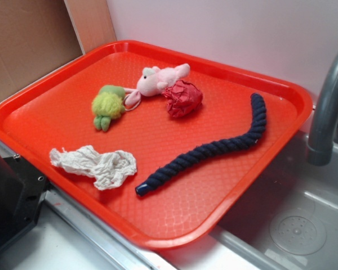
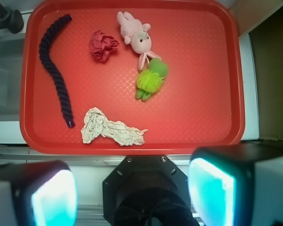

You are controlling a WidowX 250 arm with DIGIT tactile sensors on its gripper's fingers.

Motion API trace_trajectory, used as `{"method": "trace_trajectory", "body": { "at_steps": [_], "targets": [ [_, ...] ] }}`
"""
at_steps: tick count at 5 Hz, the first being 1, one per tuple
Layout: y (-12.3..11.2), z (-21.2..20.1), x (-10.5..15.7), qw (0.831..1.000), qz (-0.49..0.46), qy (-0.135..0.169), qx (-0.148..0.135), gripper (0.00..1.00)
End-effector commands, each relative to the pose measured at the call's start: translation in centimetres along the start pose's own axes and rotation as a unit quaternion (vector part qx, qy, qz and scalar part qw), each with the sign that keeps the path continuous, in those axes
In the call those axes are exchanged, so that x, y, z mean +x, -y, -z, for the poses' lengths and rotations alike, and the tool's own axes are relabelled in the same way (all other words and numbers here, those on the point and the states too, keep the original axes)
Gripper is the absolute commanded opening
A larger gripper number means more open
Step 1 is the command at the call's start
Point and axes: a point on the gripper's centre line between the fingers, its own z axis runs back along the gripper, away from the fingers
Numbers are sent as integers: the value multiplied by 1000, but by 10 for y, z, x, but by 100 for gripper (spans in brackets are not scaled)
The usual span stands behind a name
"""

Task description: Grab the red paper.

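on the orange-red tray (image 1: 56, 107) i count five things, one of each: the red paper (image 1: 183, 98), a pink plush (image 1: 160, 80), a green fuzzy toy (image 1: 108, 106), an off-white paper wad (image 1: 96, 163) and a dark blue rope (image 1: 214, 149). the red paper sits toward the far side, just right of the plush in the exterior view and touching it there; my wrist view shows a clear gap between them. only the wrist view shows my gripper (image 2: 132, 193), its two fingers (image 2: 52, 197) wide apart, holding nothing, hanging over the tray's near edge, well apart from the paper. neither view shows the whole grey faucet (image 1: 327, 107) and sink (image 1: 298, 225); my fingertips are cut off below.
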Motion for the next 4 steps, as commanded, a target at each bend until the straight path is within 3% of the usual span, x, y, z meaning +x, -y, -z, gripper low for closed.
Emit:
{"method": "trace_trajectory", "body": {
  "at_steps": [1, 2, 3, 4],
  "targets": [
    [0, 0, 0, 1000, 0, 0, 0, 100],
    [-1, 17, 15, 1000, 5, 7, 23, 100],
    [-1, 30, 23, 999, 10, 19, 23, 100],
    [5, 55, 41, 998, 10, 62, 15, 100]
  ]
}}
